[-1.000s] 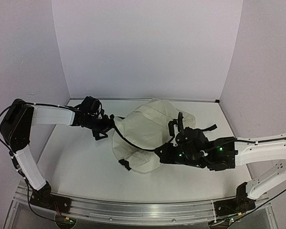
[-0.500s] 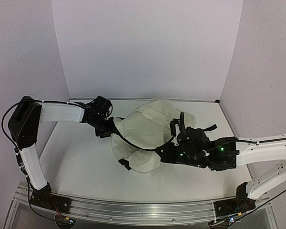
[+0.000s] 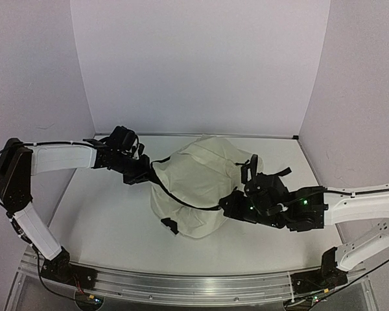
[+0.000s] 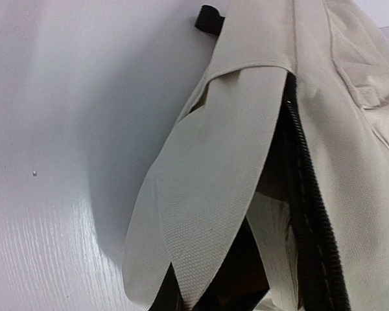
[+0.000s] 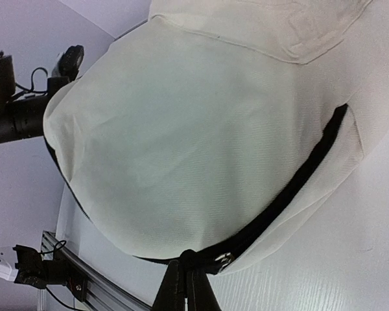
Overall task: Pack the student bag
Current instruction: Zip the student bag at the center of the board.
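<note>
Top external view: the student bag [image 3: 194, 175] lies mid-counter [image 3: 97, 220], toward the far edge, between both arms. The right end effector [image 5: 185, 269] is clamped together on its black zipper edge [image 5: 292, 188] (near-right side). The left end effector [image 3: 144, 173] grips the bag's left side. The opening [image 4: 246, 275] looks dark, perhaps with something pale inside.

Pale lavender walls [image 3: 194, 65], glossy white table [image 3: 104, 220]

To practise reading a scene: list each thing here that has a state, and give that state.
student bag, slumped, not upright.
zipper, partly open.
left gripper, shut on the student bag's flap.
right gripper, shut on the student bag's black zip edge.
</note>
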Robot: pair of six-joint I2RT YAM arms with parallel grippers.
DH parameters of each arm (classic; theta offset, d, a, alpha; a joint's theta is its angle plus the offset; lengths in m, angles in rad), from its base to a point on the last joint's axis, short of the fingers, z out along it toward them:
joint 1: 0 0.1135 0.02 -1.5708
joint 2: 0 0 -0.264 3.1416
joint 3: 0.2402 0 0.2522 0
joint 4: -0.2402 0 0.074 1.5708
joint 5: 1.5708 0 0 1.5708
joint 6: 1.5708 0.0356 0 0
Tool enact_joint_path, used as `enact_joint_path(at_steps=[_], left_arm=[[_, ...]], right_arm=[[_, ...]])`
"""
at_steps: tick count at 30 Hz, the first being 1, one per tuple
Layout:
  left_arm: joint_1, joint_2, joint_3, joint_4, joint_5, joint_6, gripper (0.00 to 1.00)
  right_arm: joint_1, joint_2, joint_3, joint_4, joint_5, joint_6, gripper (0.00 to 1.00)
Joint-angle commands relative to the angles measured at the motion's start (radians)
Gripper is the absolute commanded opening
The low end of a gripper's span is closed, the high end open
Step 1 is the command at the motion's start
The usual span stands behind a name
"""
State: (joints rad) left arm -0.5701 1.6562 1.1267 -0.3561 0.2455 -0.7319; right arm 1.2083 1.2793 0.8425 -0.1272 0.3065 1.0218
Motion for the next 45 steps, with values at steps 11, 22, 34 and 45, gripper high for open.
enact_joint_path(at_steps=[11,22,34,45], left_arm=[[0.124,-0.173,-0.191,0.602,0.526,0.083,0.0],[0.178,-0.177,-0.165,0.637,0.596,0.147,0.0],[0.312,-0.035,-0.124,0.497,0.538,0.165,0.06],[0.254,-0.284,-0.219,0.25,0.211,0.229,0.63]], right_arm=[[-0.108,-0.101,-0.042,-0.013,0.006,0.087,0.0],[-0.127,-0.089,-0.025,-0.022,-0.003,0.081,0.0],[-0.126,0.035,0.072,-0.015,-0.059,-0.015,0.0],[-0.124,0.115,0.117,0.108,-0.276,-0.167,0.0]])
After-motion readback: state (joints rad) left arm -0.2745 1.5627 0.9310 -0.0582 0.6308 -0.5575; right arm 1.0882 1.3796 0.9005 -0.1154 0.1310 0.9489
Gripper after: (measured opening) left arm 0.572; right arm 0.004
